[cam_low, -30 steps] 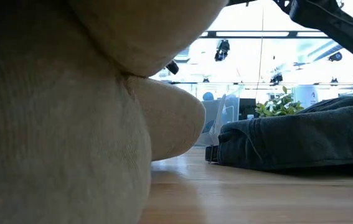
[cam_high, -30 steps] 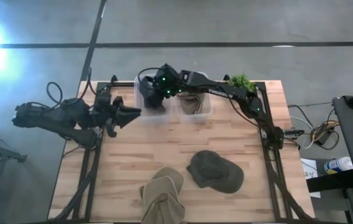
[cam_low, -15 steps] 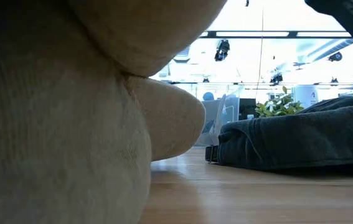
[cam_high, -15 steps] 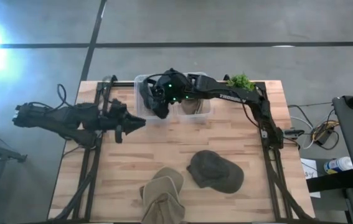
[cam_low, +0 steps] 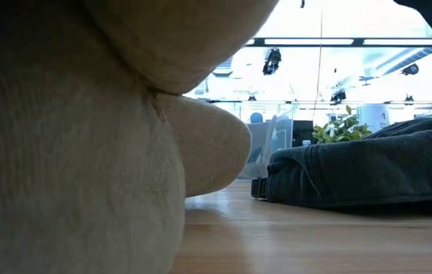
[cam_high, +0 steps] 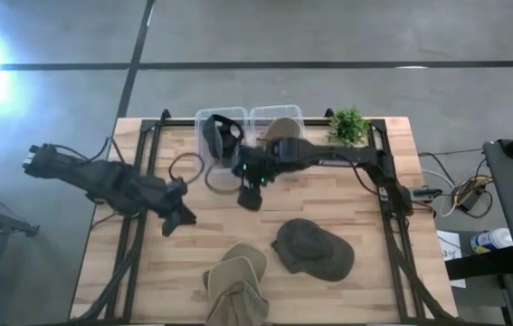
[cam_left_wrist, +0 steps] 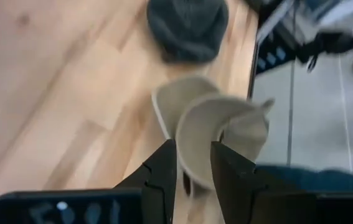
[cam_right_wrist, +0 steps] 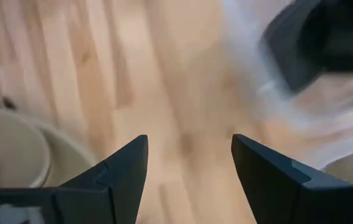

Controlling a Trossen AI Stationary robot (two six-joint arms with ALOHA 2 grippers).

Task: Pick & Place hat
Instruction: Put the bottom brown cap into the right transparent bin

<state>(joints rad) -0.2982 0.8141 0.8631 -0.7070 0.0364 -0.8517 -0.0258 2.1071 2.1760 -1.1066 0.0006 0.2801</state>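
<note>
Over the bare surface my right tool hangs released, holding nothing. My left tool, fingers nearly together and empty, hovers near the tan hats.

Taking the table as landmark, two bins are set side by side at its far edge, each with a hat inside, a plant is placed right of them, and three hats are laid near its front edge.
</note>
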